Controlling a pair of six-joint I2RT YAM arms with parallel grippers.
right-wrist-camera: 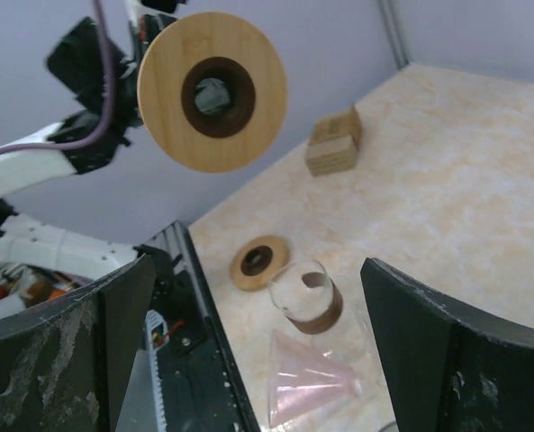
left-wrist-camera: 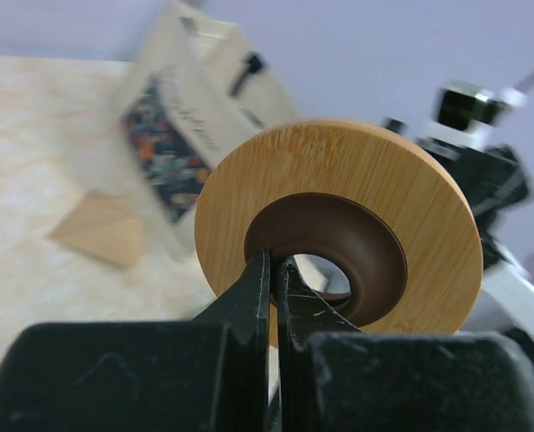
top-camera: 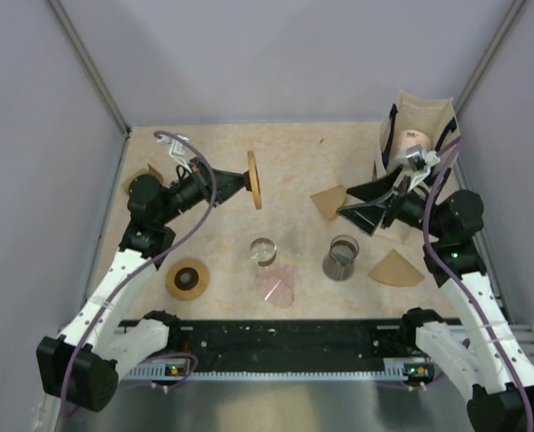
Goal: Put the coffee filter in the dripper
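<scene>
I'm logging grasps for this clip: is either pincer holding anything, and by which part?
The left pincer is shut on the wooden ring, pinching the dark inner rim of its hole. The right pincer is open and empty.

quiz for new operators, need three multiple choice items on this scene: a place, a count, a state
1. Where is the loose wooden ring? A) flat on the table, near left B) far right corner C) table's middle, on edge
2. How many wooden rings show? A) one B) two C) four
3. The left fingers are: A) wide open B) shut on the lifted wooden ring C) out of view
Answers: 1 A, it lies flat there; 2 B, one lifted, one lying; 3 B, they pinch its inner rim.
</scene>
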